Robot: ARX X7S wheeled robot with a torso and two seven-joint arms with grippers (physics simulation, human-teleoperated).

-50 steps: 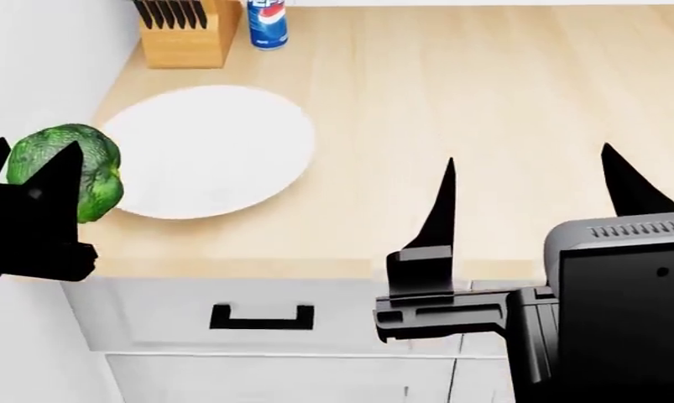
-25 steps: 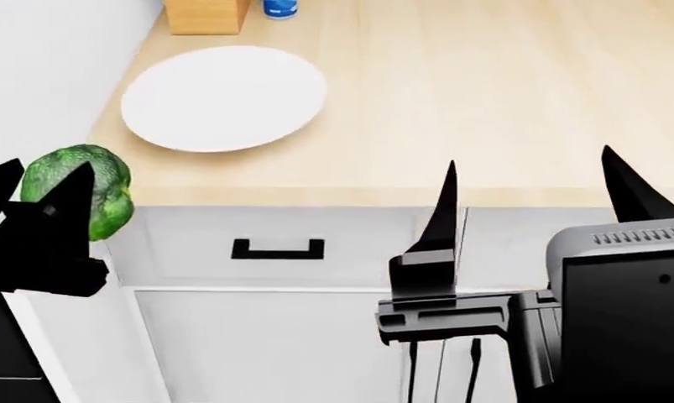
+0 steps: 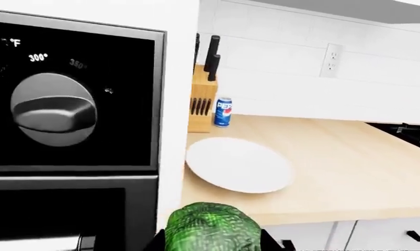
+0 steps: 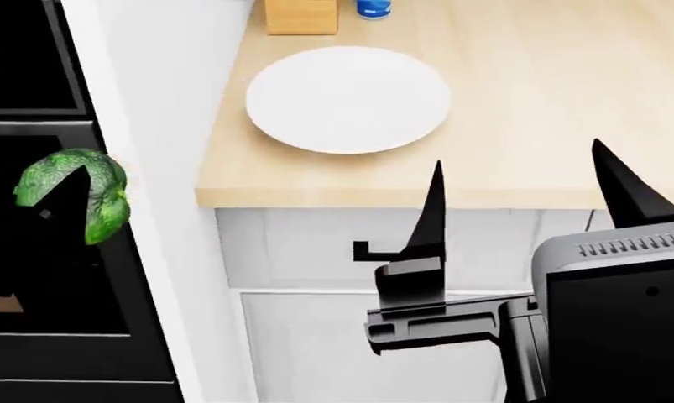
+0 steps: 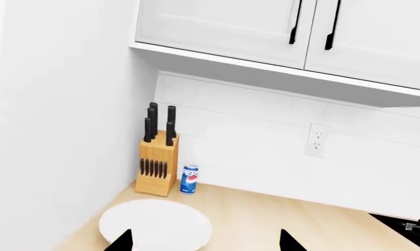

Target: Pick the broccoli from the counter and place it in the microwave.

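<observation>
We have the broccoli (image 4: 74, 195) pinched in our left gripper (image 4: 45, 220), clear of the tabletop (image 4: 538, 101); the right gripper (image 4: 521, 206) is spread; no microwave is seen yet.

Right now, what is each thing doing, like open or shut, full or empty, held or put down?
broccoli: held in the left gripper, off the counter, in front of the black oven
right gripper: open, empty
plate: empty, on the counter
knife block: full of knives
soda can: upright
</observation>
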